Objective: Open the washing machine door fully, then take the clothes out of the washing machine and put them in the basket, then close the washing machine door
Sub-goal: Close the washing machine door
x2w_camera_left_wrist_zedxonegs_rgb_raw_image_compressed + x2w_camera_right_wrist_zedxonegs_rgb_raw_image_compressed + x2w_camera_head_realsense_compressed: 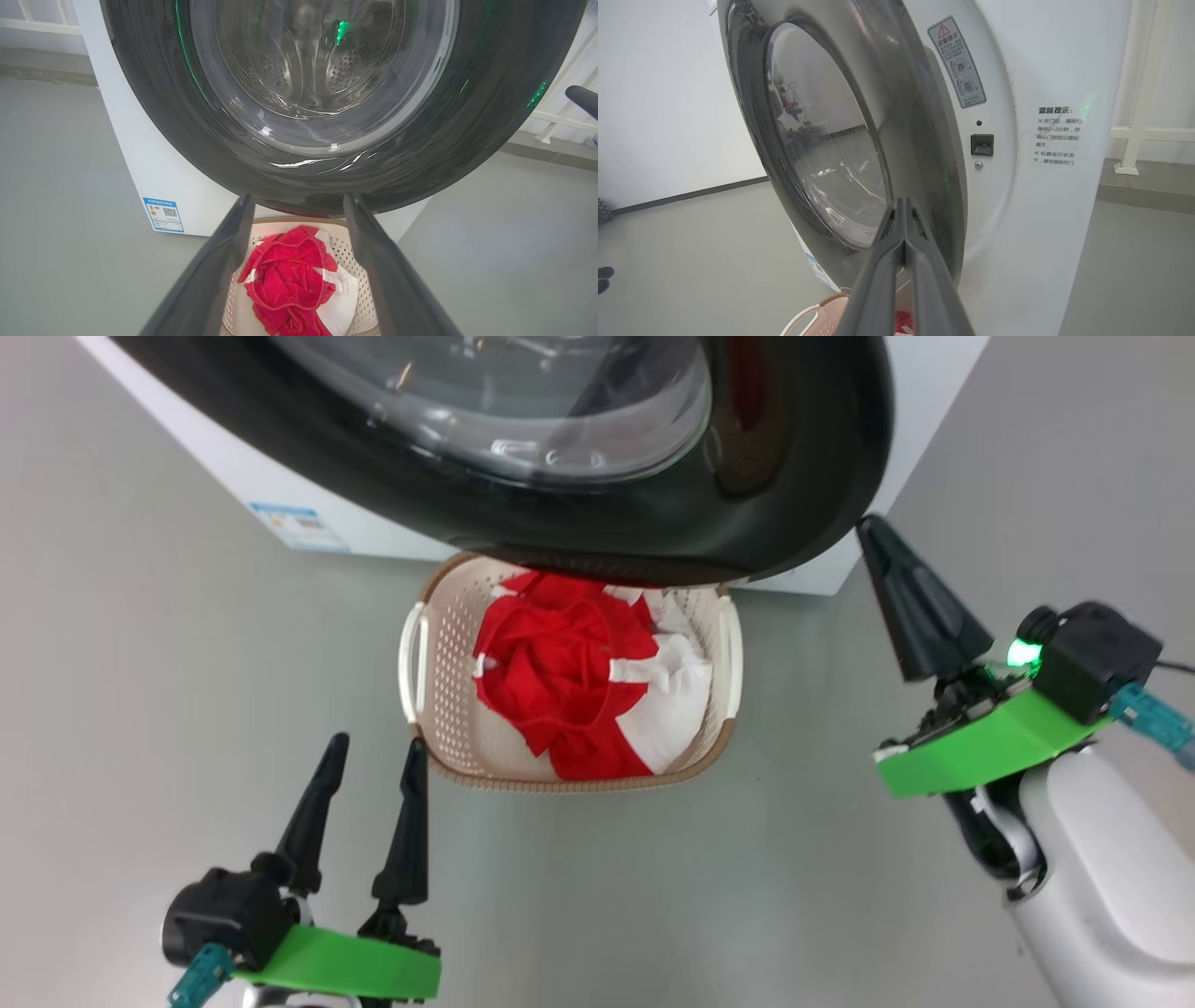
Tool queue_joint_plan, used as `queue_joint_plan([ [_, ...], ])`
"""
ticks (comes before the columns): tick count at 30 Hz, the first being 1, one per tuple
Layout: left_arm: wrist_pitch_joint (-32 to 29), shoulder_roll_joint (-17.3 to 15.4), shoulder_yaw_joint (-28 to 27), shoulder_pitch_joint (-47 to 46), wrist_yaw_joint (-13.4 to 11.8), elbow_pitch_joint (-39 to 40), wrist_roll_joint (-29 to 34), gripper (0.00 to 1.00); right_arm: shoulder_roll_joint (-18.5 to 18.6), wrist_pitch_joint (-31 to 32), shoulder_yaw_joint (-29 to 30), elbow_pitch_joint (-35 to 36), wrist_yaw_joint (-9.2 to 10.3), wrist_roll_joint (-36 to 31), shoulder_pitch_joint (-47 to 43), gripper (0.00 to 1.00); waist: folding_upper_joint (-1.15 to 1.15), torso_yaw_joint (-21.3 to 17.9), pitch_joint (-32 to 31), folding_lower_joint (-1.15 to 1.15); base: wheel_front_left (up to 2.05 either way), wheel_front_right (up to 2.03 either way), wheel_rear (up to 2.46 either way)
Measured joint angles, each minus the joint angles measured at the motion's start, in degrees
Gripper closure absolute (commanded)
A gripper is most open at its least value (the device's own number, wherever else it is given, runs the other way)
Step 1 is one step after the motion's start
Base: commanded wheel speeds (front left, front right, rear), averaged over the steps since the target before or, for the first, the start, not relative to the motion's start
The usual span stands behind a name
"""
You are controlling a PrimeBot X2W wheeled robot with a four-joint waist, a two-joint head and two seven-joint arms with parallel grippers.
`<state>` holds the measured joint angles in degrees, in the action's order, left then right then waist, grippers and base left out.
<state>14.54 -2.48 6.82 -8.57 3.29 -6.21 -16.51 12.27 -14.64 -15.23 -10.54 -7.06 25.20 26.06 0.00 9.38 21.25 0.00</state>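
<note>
The washing machine door stands ajar, swung most of the way toward the washing machine. The right wrist view shows a gap between its black rim and the white front, with the latch socket uncovered. At 6 o'clock of the door in the head view, the basket sits on the floor with the clothes piled inside, so closing the door looks like the remaining step.

The right pincer has its fingers pressed together and empty, its tip just beside the door's free edge at about 4 o'clock. Whether it touches the rim I cannot tell.

- **Slipping off:** the rim is glossy and curved, so a narrow tip pushing off-centre could skate off it.
- **Getting trapped:** the tip could slide into the gap and be caught as the door swings in.
- **Not latching:** a push that is too soft would probably leave the door resting against the seal, unlatched.
- **Basket in the way:** the door's lower rim overhangs the basket's far edge, and I cannot judge the clearance. A high fold of red cloth might brush it.

The left pincer is spread apart and empty at 7 o'clock of the basket, out of the door's path.
</note>
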Motion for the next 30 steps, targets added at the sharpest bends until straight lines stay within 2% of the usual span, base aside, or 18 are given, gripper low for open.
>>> queue_joint_plan([
  [7, 0.0, 0.11, 2.53, -2.96, -1.24, 1.02, -2.04, 0.0, 1.56, -0.01, 1.49, 0.1, -0.08, 0.03, 4.35, 1.0, 0.0, 1.89, 3.86, 0.0, 0.0, 0.0, 0.0],
  [19, 0.0, 0.24, 5.73, -6.69, -1.78, 2.38, -2.83, 0.0, 2.72, -0.02, 4.22, 0.21, -0.24, 0.52, 12.67, 1.0, 0.0, 4.48, 9.99, 0.0, 0.0, 0.0, 0.0],
  [30, 0.01, 0.3, 5.94, -8.25, -1.79, 3.52, -2.82, 0.0, 2.1, -0.09, 7.05, -0.46, -0.59, 2.05, 18.24, 1.0, 0.0, 6.14, 13.41, 0.0, 0.0, 0.0, 0.0],
])
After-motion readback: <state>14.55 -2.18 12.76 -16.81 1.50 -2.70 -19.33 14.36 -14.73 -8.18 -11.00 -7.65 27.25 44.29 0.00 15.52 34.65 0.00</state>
